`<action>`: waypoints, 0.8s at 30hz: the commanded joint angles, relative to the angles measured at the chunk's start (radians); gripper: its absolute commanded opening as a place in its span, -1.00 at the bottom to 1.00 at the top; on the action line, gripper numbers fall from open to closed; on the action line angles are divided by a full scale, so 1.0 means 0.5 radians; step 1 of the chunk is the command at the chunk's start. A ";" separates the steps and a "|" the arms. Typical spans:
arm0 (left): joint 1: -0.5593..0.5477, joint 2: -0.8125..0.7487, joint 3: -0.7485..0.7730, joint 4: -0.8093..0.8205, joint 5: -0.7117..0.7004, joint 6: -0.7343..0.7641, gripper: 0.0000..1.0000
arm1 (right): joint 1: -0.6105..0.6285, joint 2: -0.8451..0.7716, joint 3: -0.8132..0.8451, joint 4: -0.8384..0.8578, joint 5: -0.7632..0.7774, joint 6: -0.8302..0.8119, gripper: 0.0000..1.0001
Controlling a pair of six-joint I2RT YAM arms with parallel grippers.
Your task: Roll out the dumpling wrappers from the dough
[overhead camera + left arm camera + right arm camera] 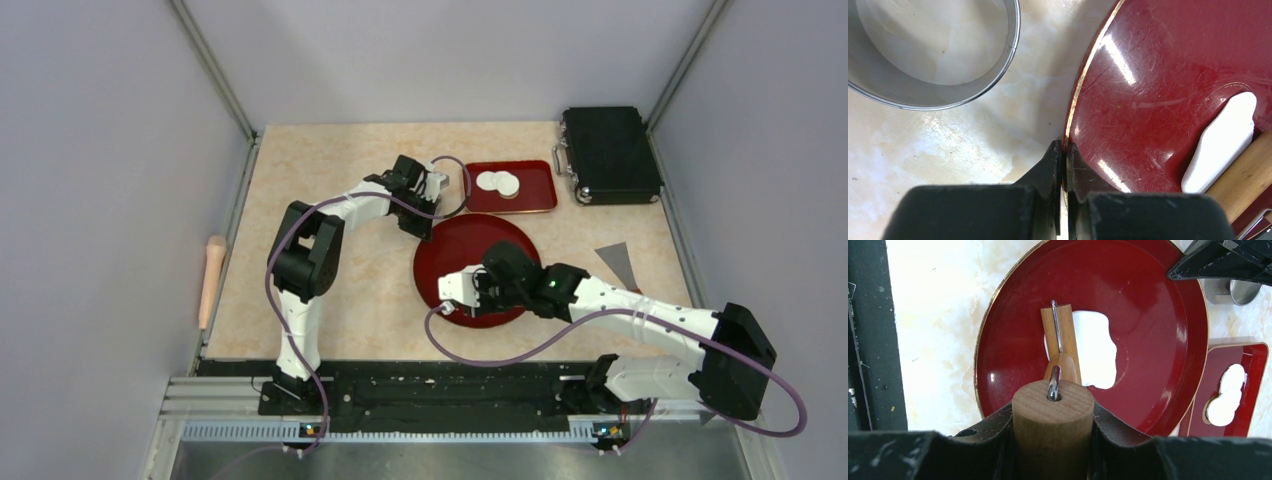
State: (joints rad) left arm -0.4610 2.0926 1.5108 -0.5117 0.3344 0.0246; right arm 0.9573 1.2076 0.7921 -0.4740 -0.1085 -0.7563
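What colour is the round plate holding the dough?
Dark red plate, thin gold rim; clearest in the right wrist view.

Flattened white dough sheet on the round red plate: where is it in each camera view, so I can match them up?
Top external: not visible; the right arm covers that part of the round red plate.
Left wrist: flattened white dough sheet at the right edge, one end showing.
Right wrist: the sheet sits at centre, behind the wooden roller.
Shared landmark: the round red plate.
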 commanded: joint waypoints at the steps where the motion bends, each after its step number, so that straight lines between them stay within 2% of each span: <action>1: 0.008 0.056 -0.075 0.045 -0.172 0.076 -1.00 | 0.083 0.134 -0.174 -0.684 -0.388 0.129 -1.00; 24: 0.009 0.061 -0.068 0.043 -0.178 0.075 -1.00 | 0.081 -0.011 -0.100 -0.788 -0.361 0.088 -1.00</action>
State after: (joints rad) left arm -0.4610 2.0926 1.5108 -0.5117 0.3340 0.0246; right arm 0.9684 1.1606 0.7948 -0.5652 -0.1738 -0.7803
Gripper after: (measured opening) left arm 0.036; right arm 0.338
